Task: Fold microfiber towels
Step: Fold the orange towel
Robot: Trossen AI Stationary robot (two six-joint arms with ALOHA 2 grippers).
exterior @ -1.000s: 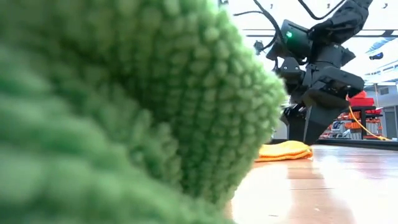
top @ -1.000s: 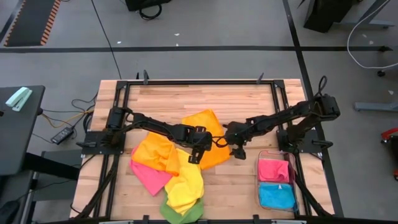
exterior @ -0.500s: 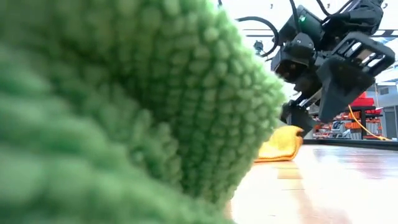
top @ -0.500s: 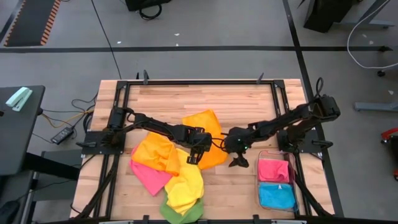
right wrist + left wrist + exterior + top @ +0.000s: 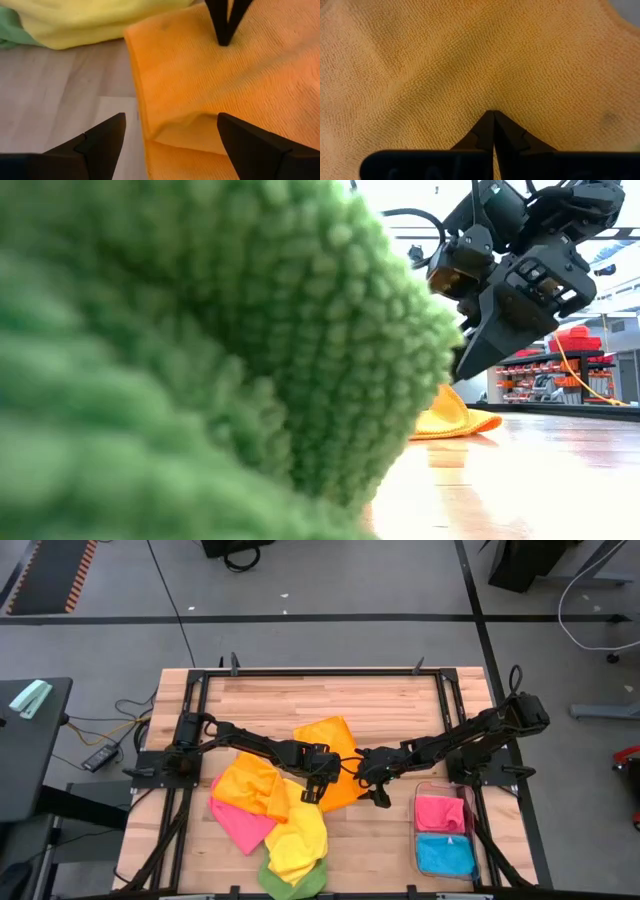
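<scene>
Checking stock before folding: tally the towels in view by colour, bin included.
Orange towels: 2
Pink towels: 2, one in the clear bin
Yellow towel: 1
Green towel: 1
Blue towel: 1, in the bin
Total: 7

The orange towel (image 5: 470, 55) is soft cloth with a fine, tight looped pile, matt and slightly grainy. The green towel (image 5: 200, 350) shows the same cloth up close: thick, nubbly loops, fluffy and dull. The yellow towel (image 5: 95, 17) looks plush and matt too. The table (image 5: 270, 700) is pale wood in joined strips, smooth with a light sheen. Its frame (image 5: 320, 671) is black metal. The bin (image 5: 418, 830) is clear, glossy plastic. The left gripper (image 5: 493, 116) has smooth, matt black fingers.
</scene>
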